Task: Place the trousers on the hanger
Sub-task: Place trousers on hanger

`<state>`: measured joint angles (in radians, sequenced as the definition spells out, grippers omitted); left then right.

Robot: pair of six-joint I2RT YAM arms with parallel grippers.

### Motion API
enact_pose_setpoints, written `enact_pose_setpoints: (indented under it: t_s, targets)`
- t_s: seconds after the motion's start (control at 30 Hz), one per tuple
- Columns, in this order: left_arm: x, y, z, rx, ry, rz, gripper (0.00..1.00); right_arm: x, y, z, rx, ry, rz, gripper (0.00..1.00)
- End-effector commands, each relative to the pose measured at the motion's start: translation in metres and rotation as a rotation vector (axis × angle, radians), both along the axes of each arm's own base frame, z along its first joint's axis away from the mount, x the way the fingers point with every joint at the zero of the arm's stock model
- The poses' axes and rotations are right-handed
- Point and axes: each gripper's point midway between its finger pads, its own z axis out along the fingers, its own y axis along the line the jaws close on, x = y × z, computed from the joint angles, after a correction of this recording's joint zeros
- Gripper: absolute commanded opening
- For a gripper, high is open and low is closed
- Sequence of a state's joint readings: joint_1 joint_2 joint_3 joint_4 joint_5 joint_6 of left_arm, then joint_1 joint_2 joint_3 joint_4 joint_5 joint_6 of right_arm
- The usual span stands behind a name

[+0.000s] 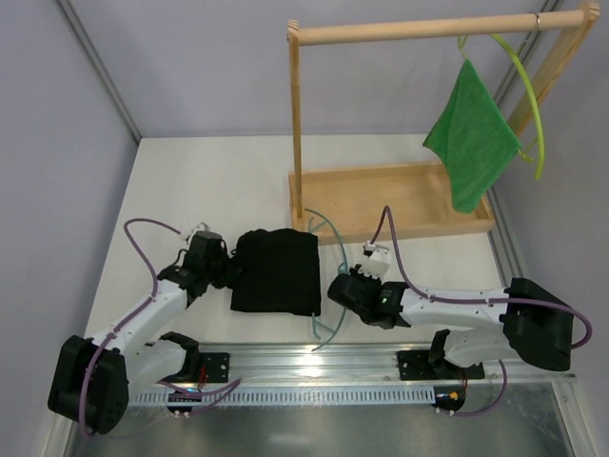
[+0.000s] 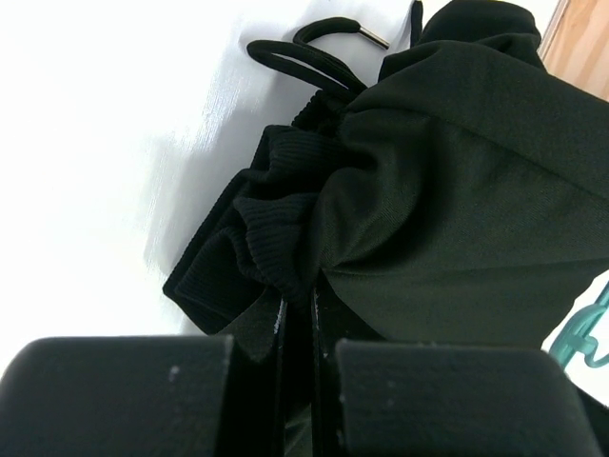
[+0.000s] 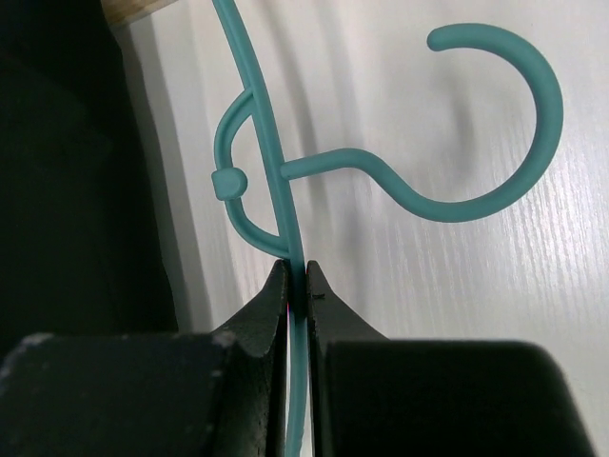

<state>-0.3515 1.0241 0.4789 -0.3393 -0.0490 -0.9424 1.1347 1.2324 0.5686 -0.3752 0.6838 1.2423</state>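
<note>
White surface [image 1: 209, 181] with pale walls around it carries the whole scene. At its near edge, the left pincer [image 2: 300, 305] is closed on the ribbed, bunched edge of the trousers [image 2: 457, 190]; the black cloth is pinched between its two fingers, and a drawstring [image 2: 314, 43] lies loose just beyond. The right pincer [image 3: 295, 276] is closed on a thin arm of the hanger [image 3: 285, 171], close below the place where the hook joins, and the hook is held a little above the surface.

From above, the trousers [image 1: 278, 271] lie as a folded dark block between the two pincers, the left pincer [image 1: 224, 271] touching their left edge and the right pincer [image 1: 338, 288] just beside their right edge. The hanger [image 1: 328, 228] shows only as teal curves coming out along the right side of the block. Whether its bar already goes under or through the cloth, I cannot tell.

Farther back stands a wooden rack [image 1: 400, 195] with a green cloth [image 1: 471, 143] on a yellow-green hanger [image 1: 528, 95]; these are well apart from the work.

In my judgement the task is in the middle: both things are gripped and brought together, but the trousers are not yet seen hanging over the hanger's bar, and the hanger is held only a little off the surface. Draping them over the bar is what remains.
</note>
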Motion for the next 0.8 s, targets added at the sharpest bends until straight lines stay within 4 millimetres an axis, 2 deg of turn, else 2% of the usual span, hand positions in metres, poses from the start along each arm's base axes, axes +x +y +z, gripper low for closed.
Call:
enact_pose_setpoints:
  t_s: [0.0,0.13,0.23,0.27,0.33,0.37,0.43,0.53,0.63,0.67,0.77]
  targets:
    - [-0.026,0.026,-0.033,0.108,0.131,0.043,0.00,0.033,-0.011,0.019,-0.046,-0.147,-0.132,0.04]
    - [-0.031,0.017,-0.034,0.043,0.128,0.041,0.00,0.037,-0.008,0.015,-0.008,-0.164,-0.166,0.04]
    - [-0.032,0.020,-0.030,0.033,0.106,0.064,0.01,0.037,-0.014,0.010,-0.008,-0.157,-0.222,0.04]
    - [-0.036,0.024,-0.030,0.055,0.115,0.071,0.00,0.037,-0.019,0.009,-0.024,-0.160,-0.238,0.04]
    - [-0.028,0.035,-0.016,0.105,0.064,0.100,0.01,0.036,-0.026,0.008,-0.055,-0.164,-0.235,0.04]
    - [-0.032,0.041,-0.012,0.141,0.072,0.099,0.01,0.035,-0.030,0.010,-0.062,-0.173,-0.237,0.04]
    - [-0.020,0.053,0.008,0.199,0.014,0.137,0.01,0.031,-0.042,0.005,-0.104,-0.173,-0.225,0.04]
    - [-0.011,0.073,0.022,0.306,-0.021,0.187,0.00,0.024,-0.057,0.002,-0.136,-0.178,-0.196,0.04]
    - [-0.007,0.079,0.012,0.365,0.024,0.187,0.00,0.019,-0.066,0.003,-0.153,-0.184,-0.152,0.04]
    - [-0.007,0.079,0.003,0.377,0.055,0.178,0.00,0.018,-0.066,0.004,-0.156,-0.186,-0.133,0.04]
    - [0.000,0.074,-0.001,0.363,0.044,0.174,0.00,0.018,-0.060,0.009,-0.154,-0.194,-0.085,0.04]
